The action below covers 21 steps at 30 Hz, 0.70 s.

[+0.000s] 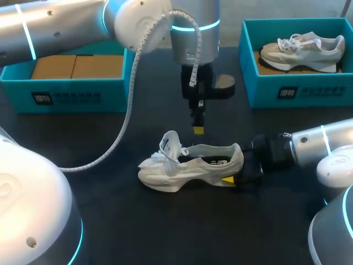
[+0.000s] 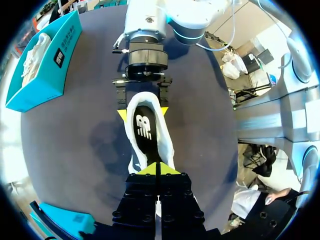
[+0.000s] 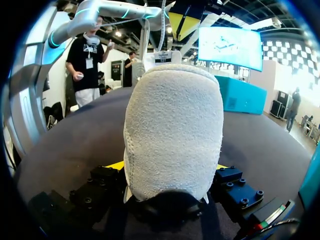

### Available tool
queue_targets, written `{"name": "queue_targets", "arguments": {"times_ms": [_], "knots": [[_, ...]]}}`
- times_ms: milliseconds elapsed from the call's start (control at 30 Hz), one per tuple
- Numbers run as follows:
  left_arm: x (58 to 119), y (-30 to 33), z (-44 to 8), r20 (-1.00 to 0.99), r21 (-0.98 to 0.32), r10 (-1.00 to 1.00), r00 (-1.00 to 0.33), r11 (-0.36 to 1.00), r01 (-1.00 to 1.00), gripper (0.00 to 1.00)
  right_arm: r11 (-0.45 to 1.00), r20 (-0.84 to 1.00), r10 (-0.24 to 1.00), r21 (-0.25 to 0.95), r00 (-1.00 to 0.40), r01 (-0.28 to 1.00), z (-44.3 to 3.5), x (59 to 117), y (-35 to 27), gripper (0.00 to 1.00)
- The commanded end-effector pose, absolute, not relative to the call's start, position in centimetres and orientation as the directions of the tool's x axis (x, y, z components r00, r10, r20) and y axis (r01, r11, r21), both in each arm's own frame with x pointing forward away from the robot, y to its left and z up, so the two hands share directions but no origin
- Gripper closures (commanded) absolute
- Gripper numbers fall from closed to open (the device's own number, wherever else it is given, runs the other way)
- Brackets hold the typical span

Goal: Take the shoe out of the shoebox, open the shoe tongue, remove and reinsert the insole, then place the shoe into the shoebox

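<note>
Two grippers in play. Left gripper (image 1: 198,130): fingers pressed together, yellow tips meeting, nothing between them. It hangs over the shoe (image 1: 187,165), just above the opening. In the head view there's a gap between tip and shoe. Right gripper (image 1: 236,172): fingers spread wide and clamped on the shoe's heel, one yellow tip on each side. The heel fills the space between the fingers in the right wrist view.

Counts, left to right: 2 teal boxes, 2 shoes, 2 arms.
- Left box (image 1: 60,96): far left, brown cardboard (image 1: 77,66) inside.
- Shoe: mid-table (image 1: 110,221), between the two boxes and nearer than both.
- Right box (image 1: 287,91): far right, holds the second shoe (image 1: 302,51), toe to the left, laces on top.

Left arm comes in from far left and reaches to the middle. Right arm comes in from the right, low, in line with the shoe.

Shoe look: off-white, upright on its sole on the dark table, toe left, heel right. The heel is cream with a fuzzy, suede-like surface. The opening is spread wide, and a black insole (image 2: 145,127) with white print lies flat inside. The laces (image 1: 170,144) stand up in a loose white bunch on the toe side of the opening. The sole is thick and white.
</note>
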<state>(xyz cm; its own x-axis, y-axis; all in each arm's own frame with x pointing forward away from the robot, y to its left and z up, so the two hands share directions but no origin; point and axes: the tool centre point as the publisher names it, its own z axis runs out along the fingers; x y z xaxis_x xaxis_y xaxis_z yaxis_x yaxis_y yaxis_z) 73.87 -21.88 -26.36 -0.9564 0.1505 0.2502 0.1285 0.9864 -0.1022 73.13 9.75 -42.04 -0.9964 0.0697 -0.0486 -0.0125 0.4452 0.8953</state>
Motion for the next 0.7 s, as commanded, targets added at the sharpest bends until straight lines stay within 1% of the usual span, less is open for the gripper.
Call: {"name": "queue_targets", "arguments": {"times_ms": [33,133,367,700], "knots": [[73.9,-21.8,-26.3,0.25,-0.103,0.151,-0.956,0.986,0.129,1.0,0.447,-0.05,0.071,0.895,-0.996,-0.013,-42.0,73.1,9.7,1.0],[73.9,-21.8,-26.3,0.25,-0.103,0.151,-0.956,0.986,0.129,1.0,0.447,-0.05,0.071,0.895,-0.996,-0.013,-42.0,73.1,9.7,1.0],[73.7,-23.1,-28.0,0.173,-0.179,0.192,-0.966,0.971,0.161,1.0,0.447,-0.05,0.071,0.895,-0.996,-0.013,-42.0,73.1,9.7,1.0],[73.9,-24.6,-31.8,0.216,-0.181,0.241,-0.946,0.962,0.203,1.0,0.447,-0.05,0.071,0.895,-0.996,-0.013,-42.0,73.1,9.7,1.0]]}}
